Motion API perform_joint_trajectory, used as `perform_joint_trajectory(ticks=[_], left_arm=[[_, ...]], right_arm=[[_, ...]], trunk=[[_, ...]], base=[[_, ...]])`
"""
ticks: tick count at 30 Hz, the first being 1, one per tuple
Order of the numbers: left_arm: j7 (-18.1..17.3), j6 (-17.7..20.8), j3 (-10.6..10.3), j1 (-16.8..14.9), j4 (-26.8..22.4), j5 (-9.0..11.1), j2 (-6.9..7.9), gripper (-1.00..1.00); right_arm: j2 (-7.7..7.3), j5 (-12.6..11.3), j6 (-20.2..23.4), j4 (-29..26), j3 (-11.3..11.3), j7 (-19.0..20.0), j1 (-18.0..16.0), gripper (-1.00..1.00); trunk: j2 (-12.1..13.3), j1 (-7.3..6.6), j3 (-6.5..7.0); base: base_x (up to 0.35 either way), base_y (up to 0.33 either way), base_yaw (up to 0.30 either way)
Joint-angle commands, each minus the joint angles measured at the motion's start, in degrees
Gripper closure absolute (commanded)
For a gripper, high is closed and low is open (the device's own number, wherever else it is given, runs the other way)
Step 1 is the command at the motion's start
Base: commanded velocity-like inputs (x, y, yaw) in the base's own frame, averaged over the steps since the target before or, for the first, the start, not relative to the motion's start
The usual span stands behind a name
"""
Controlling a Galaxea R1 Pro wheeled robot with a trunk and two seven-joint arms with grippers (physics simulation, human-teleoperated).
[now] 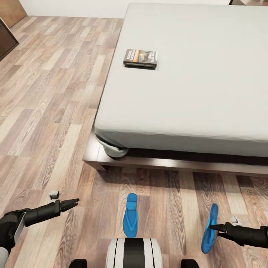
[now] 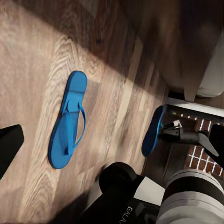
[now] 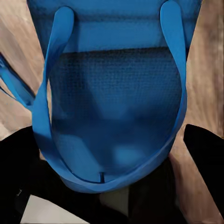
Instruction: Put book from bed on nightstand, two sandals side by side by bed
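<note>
Blue sandal [image 1: 209, 229] hangs tilted on edge, pinched by the right gripper [image 1: 214, 227], likely for setting beside its flat mate [image 1: 130, 215] near the bed [image 1: 123, 160]; left gripper [image 1: 70, 203] is wide open, empty; book [image 1: 140, 58] waits on the mattress

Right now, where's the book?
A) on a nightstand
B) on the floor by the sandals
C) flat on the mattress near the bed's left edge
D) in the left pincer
C: the book lies flat on the grey mattress of the bed, near its left edge in the head view, far from both sandals on the floor and from the left pincer.
</note>
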Motion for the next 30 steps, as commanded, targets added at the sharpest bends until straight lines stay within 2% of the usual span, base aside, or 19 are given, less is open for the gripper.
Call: perform_joint_trajectory(ticks=[1, 8, 10, 12, 13, 14, 16, 18, 21, 23, 24, 25, 26, 28, 30], left_arm=[[-0.4, 0.59, 0.18, -0.04, 0.02, -0.46, -0.2, -1.0], [-0.38, 0.53, 0.17, -0.04, 0.0, -0.49, -0.55, -1.0], [-0.38, 0.52, 0.15, -0.04, -0.01, -0.53, -0.71, -1.0], [-0.38, 0.52, 0.15, -0.04, -0.01, -0.55, -0.77, -1.0], [-0.38, 0.51, 0.15, -0.04, -0.03, -0.55, -0.81, -1.0], [-0.38, 0.51, 0.15, -0.04, -0.04, -0.55, -0.88, -1.0], [-0.38, 0.51, 0.16, -0.04, -0.05, -0.56, -0.99, -1.0], [-0.31, 0.51, 0.15, -0.04, -0.05, -0.56, -1.04, -1.0], [1.62, 0.51, 0.21, -0.04, 0.0, -0.54, -1.07, -1.0], [2.92, 0.51, 0.23, -0.04, 0.0, -0.49, -1.07, -1.0], [3.15, 0.51, 0.23, -0.04, -0.02, -0.48, -1.08, -1.0], [3.42, 0.51, 0.22, -0.04, 0.0, -0.48, -1.08, -1.0], [3.47, 0.51, 0.21, -0.04, 0.01, -0.47, -1.08, -1.0], [3.59, 0.51, 0.21, -0.04, 0.02, -0.47, -1.08, -1.0], [3.65, 0.5, 0.22, -0.04, 0.02, -0.47, -1.08, -1.0]], right_arm=[[-0.05, 0.02, 0.45, -0.32, -0.15, -1.75, -0.01, 1.0], [-0.09, 0.41, 0.64, -1.11, -0.11, -4.01, -0.01, 1.0], [-0.1, 0.45, 0.65, -2.3, -0.1, -6.06, -0.01, 1.0], [-0.11, 0.44, 0.67, -3.67, -0.23, -11.81, -0.01, 1.0], [-0.13, 0.42, 0.71, -4.48, -0.35, -17.57, -0.01, 1.0], [-0.12, 0.4, 0.72, -4.95, -0.42, -21.27, -0.01, 1.0], [-0.1, 0.39, 0.68, -6.02, -0.51, -26.68, -0.01, 1.0], [-0.13, 0.39, 0.62, -7.16, -0.59, -29.12, -0.01, 1.0], [-0.17, 0.39, 0.55, -7.94, -0.69, -30.7, -0.01, 1.0], [-0.18, 0.38, 0.45, -8.18, -0.71, -33.19, -0.01, 1.0], [-0.18, 0.38, 0.41, -8.35, -0.71, -35.28, -0.01, 1.0], [-0.17, 0.35, 0.35, -9.01, -0.71, -40.83, -0.01, 1.0], [-0.12, 0.33, 0.33, -9.43, -0.7, -43.48, -0.01, 1.0], [0.01, 0.31, 0.31, -10.18, -0.65, -47.27, -0.01, 1.0], [0.08, 0.3, 0.31, -10.38, -0.64, -48.39, -0.01, 1.0]], trunk=[[-0.01, -0.01, -0.03], [-0.01, -0.01, -0.03], [-0.01, -0.01, -0.03], [-0.01, -0.01, -0.03], [-0.01, -0.01, -0.03], [-0.01, -0.01, -0.03], [-0.01, -0.01, -0.03], [-0.01, -0.01, -0.03], [-0.01, -0.01, -0.03], [-0.01, -0.01, -0.03], [-0.01, -0.01, -0.03], [-0.01, -0.01, -0.03], [-0.01, -0.01, -0.03], [-0.01, -0.01, -0.03], [-0.01, -0.01, -0.03]], base=[[0.0, 0.316, 0.0], [0.0, 0.311, 0.0], [0.0, 0.303, 0.0], [0.0, 0.3, 0.0], [0.0, 0.296, 0.0], [0.0, 0.294, 0.0], [0.0, 0.291, 0.0], [0.0, 0.289, 0.0], [0.0, 0.282, 0.0], [0.0, 0.271, 0.0], [0.0, 0.26, 0.0], [0.0, 0.242, 0.0], [0.0, 0.215, 0.0], [0.0, 0.181, 0.0], [0.0, 0.095, 0.0]])
